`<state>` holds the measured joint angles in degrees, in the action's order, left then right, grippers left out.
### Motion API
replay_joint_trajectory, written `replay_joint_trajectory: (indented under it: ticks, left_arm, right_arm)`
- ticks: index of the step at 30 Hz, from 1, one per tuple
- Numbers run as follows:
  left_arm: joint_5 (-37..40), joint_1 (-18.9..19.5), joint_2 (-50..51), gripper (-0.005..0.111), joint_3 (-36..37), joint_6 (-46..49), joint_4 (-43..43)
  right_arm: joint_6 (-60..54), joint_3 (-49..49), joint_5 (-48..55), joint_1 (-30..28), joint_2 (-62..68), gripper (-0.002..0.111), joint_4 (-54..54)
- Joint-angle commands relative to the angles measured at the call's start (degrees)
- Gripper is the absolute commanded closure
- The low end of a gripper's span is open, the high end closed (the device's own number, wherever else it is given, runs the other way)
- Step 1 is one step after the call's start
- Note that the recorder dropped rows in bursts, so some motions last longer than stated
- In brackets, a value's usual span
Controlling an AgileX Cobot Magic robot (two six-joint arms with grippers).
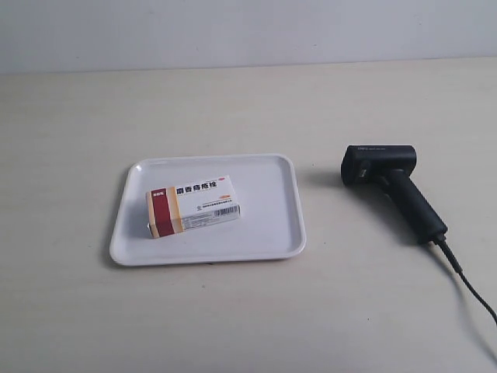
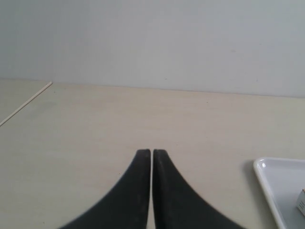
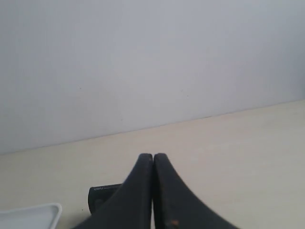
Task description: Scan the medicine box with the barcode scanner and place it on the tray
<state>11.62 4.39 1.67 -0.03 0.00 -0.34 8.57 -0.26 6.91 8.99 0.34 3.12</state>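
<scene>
Medicine box [image 1: 192,206] flat inside tray [image 1: 283,202]; barcode scanner [image 1: 392,186] lying apart on table [image 1: 233,101]; left gripper [image 2: 151,155] and right gripper [image 3: 153,160] closed, empty.

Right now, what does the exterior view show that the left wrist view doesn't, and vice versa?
Exterior only: the barcode scanner lying on the table beside the tray, its cable trailing off, and the whole medicine box lying inside the tray. No arm appears there.

Left wrist only: the left gripper, fingers pressed together, holding nothing, above bare table.

Both: the table, the tray, seen in the wrist view only as one corner, and the box, there just a sliver at the frame edge.
</scene>
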Motion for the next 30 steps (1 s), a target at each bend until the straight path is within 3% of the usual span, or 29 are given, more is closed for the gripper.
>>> replay_joint_trajectory:
  ticks: [1, 5, 30]
  left_arm:
    - [0.0, -0.4, -0.4, 0.103, 0.0, 0.0, -0.5]
    - [0.0, -0.4, -0.4, 0.103, 0.0, 0.0, -0.5]
    - [0.0, -0.4, -0.4, 0.103, 0.0, 0.0, -0.5]
  right_arm:
    - [0.0, 0.3, 3.3, -0.8, -0.3, 0.108, -0.7]
    - [0.0, 0.3, 3.8, -3.8, -0.3, 0.108, -0.5]
    - [0.0, 0.3, 3.8, -3.7, -0.3, 0.108, -0.4]
